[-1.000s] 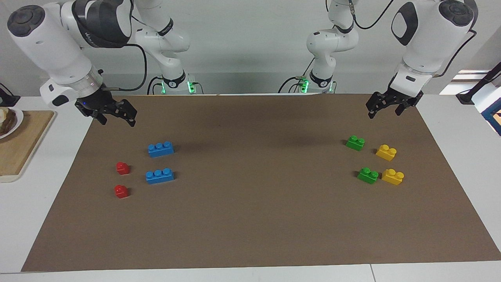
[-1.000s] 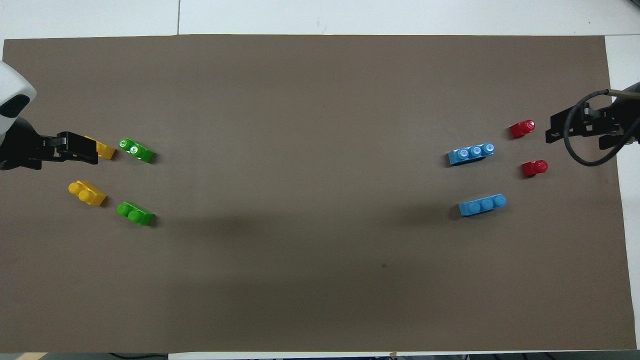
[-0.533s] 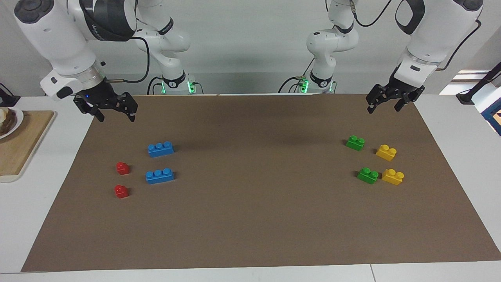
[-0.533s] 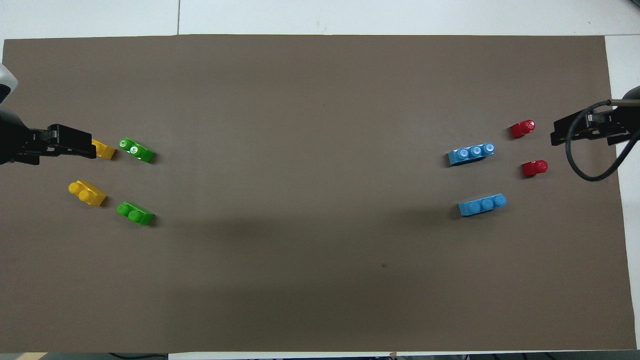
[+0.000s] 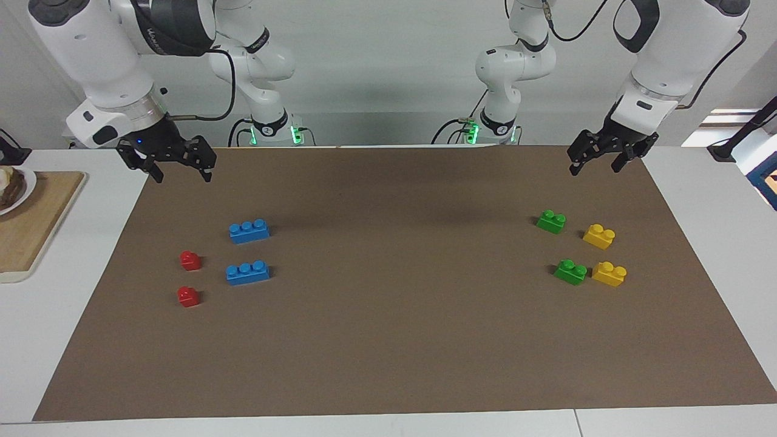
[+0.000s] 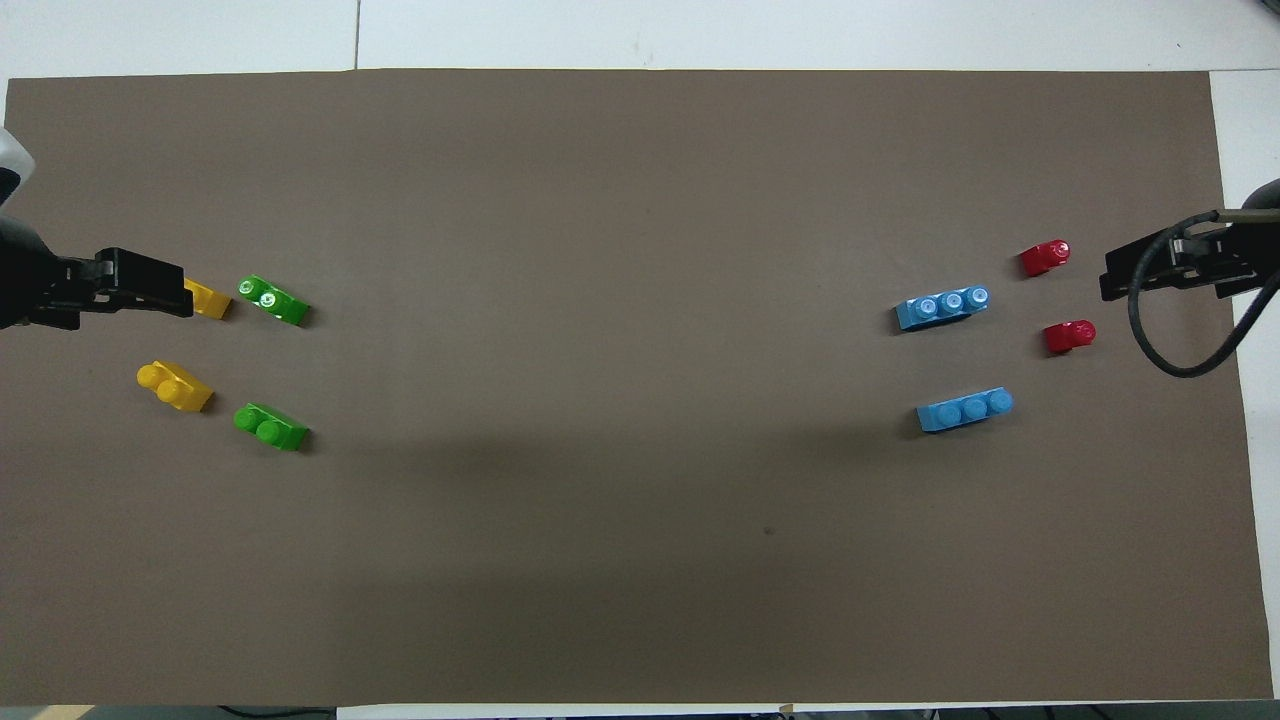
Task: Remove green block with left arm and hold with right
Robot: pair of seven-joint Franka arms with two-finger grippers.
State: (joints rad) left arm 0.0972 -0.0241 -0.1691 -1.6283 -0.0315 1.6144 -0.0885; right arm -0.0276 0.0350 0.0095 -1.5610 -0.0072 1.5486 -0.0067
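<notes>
Two green blocks lie on the brown mat (image 5: 388, 340) toward the left arm's end. One green block (image 5: 551, 221) (image 6: 270, 426) is nearer to the robots. The other green block (image 5: 570, 271) (image 6: 273, 299) is farther from them. My left gripper (image 5: 596, 166) (image 6: 160, 285) is open and empty, raised over the mat's end by the yellow bricks, clear of both. My right gripper (image 5: 181, 173) (image 6: 1150, 270) is open and empty, raised over the mat at the right arm's end.
Two yellow bricks (image 5: 599, 236) (image 5: 609, 274) lie beside the green ones; the overhead view has the left gripper covering part of one. Two blue bricks (image 5: 249, 230) (image 5: 247, 272) and two red bricks (image 5: 190, 260) (image 5: 188, 296) lie toward the right arm's end. A wooden board (image 5: 30, 230) lies off the mat.
Both grippers have risen a little. No brick has moved.
</notes>
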